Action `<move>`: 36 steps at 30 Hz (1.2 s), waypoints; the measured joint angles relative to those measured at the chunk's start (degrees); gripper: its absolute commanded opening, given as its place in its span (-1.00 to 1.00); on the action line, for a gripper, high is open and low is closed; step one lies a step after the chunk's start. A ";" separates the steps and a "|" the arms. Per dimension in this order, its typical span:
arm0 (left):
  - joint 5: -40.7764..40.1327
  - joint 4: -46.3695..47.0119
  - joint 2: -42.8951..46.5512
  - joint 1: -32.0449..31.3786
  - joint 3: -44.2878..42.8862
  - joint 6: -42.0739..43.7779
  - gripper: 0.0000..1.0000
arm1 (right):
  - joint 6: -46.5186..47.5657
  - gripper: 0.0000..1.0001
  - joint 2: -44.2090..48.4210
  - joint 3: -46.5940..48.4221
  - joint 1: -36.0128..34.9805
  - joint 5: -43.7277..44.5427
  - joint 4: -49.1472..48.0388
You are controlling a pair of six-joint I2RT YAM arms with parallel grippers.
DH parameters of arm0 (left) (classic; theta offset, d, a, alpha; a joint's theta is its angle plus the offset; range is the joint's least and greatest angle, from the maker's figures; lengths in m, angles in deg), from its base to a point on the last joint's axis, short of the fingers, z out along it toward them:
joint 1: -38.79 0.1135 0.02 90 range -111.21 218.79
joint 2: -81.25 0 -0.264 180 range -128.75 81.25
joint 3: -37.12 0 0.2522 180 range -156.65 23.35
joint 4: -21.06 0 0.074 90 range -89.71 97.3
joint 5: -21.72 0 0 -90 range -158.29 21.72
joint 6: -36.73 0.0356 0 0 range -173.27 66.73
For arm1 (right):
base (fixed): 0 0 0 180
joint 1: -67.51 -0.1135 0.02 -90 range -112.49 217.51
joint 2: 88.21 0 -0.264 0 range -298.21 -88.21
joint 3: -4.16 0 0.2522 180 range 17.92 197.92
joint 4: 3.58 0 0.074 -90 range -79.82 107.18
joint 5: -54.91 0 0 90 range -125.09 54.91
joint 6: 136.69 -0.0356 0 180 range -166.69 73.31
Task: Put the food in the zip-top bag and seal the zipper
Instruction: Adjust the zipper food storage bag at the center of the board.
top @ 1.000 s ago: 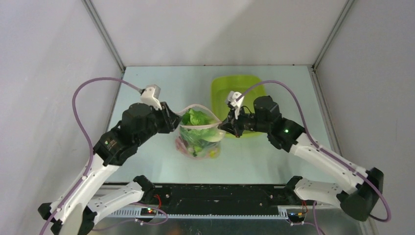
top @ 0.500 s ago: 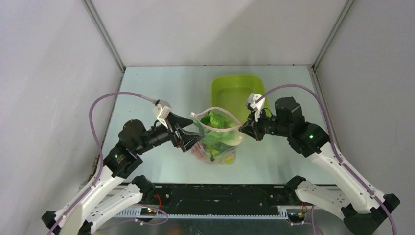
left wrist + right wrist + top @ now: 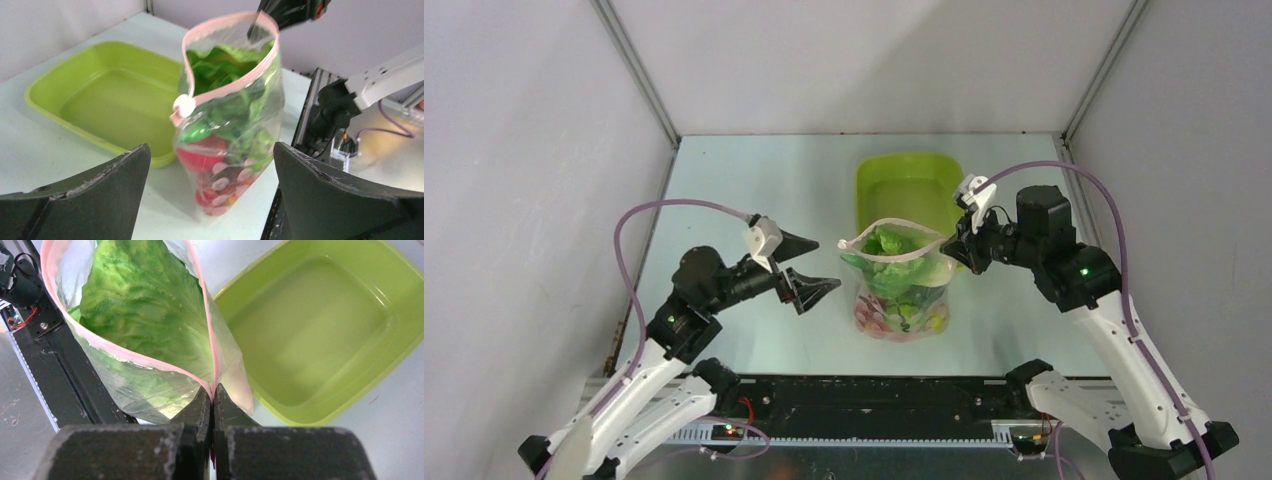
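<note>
The clear zip-top bag (image 3: 902,300) hangs upright over the table, its mouth gaping. Inside is the food: lettuce (image 3: 892,250) on top, a red tomato (image 3: 201,153) and pink cherry pieces (image 3: 892,320) at the bottom. The pink zipper (image 3: 234,83) rims the mouth, with a white slider (image 3: 183,106) at its near end. My right gripper (image 3: 951,250) is shut on the zipper's right end (image 3: 212,385). My left gripper (image 3: 827,264) stands wide open just left of the bag, touching nothing. In the left wrist view the bag shows between the fingers (image 3: 100,190) but farther off.
The lime-green tray (image 3: 879,180) sits behind the bag, with nothing in it in the wrist views (image 3: 100,100) (image 3: 320,340). A black rail (image 3: 874,395) runs along the table's near edge, close below the bag.
My left gripper let go of the bag's left end, opened wide and drew back. My right gripper carried the bag rightward, and the bag now hangs from it alone.
</note>
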 measured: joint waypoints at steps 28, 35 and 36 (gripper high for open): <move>17.31 33.44 -18.69 7.54 9.99 -6.49 0.33 | -2.73 -1.00 0.39 0.26 0.63 0.33 0.63; 21.11 40.09 -21.14 7.54 9.79 -9.79 0.21 | -3.72 -1.00 1.49 -0.44 0.66 1.14 0.17; 21.64 41.09 -21.46 7.54 9.79 -10.25 0.17 | -3.91 -1.00 1.66 -0.63 0.66 1.27 0.02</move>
